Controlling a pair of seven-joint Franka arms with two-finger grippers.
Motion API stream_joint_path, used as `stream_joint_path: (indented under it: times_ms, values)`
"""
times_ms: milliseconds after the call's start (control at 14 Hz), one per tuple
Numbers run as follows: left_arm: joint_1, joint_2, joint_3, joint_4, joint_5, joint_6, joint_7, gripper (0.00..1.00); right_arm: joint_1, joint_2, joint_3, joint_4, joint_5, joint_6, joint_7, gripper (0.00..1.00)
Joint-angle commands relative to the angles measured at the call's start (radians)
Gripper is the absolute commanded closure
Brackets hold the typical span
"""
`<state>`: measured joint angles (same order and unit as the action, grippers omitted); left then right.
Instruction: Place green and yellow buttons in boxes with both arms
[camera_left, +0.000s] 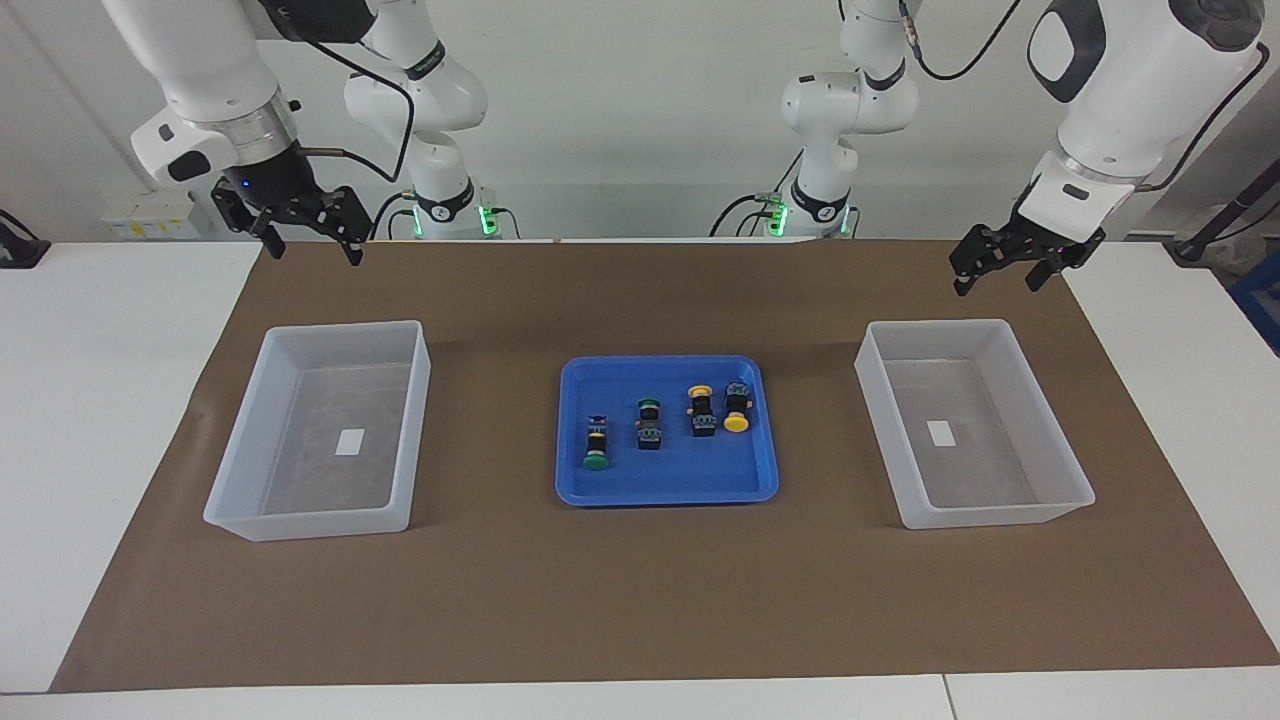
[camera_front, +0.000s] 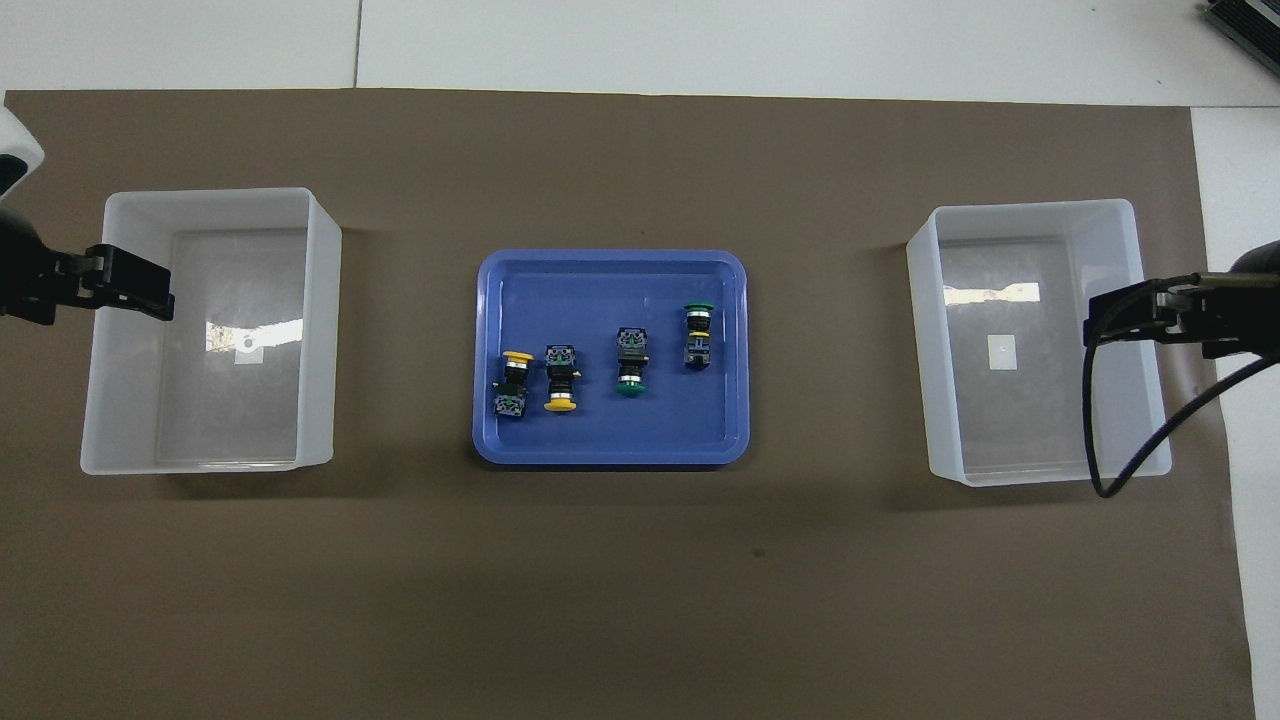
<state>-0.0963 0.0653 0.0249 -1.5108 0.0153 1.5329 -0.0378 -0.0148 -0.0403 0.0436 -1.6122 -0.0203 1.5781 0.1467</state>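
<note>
Two green buttons and two yellow buttons lie on their sides in a blue tray at the middle of the mat. From overhead, the yellow buttons lie toward the left arm's end of the tray and the green buttons toward the right arm's end. A translucent box stands at the right arm's end and another box at the left arm's end. My right gripper and left gripper hang open and empty, high over the boxes.
A brown mat covers the white table. Each box holds only a small white label. A black cable from the right arm loops over the box at that arm's end.
</note>
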Motion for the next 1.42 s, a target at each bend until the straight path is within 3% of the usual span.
stream_joint_path:
  times_ms: [0, 285, 712, 997, 1353]
  values:
    - [-0.033, -0.021, 0.006, -0.034, 0.006, 0.003, 0.003, 0.00, -0.004, -0.003, 0.004, -0.037, 0.019, 0.063, -0.030, 0.00]
    - [-0.051, -0.022, 0.004, -0.052, -0.017, 0.035, -0.011, 0.00, 0.028, 0.019, 0.007, -0.060, 0.019, 0.143, -0.022, 0.00]
    - [-0.101, 0.001, 0.004, -0.135, -0.061, 0.171, -0.230, 0.00, 0.110, 0.115, 0.010, -0.058, 0.017, 0.269, 0.043, 0.00]
    - [-0.167, 0.005, 0.003, -0.227, -0.081, 0.306, -0.376, 0.00, 0.200, 0.196, 0.010, -0.054, 0.000, 0.356, 0.126, 0.00]
    - [-0.252, 0.039, 0.003, -0.324, -0.090, 0.490, -0.405, 0.00, 0.301, 0.284, 0.012, -0.038, -0.026, 0.433, 0.229, 0.00]
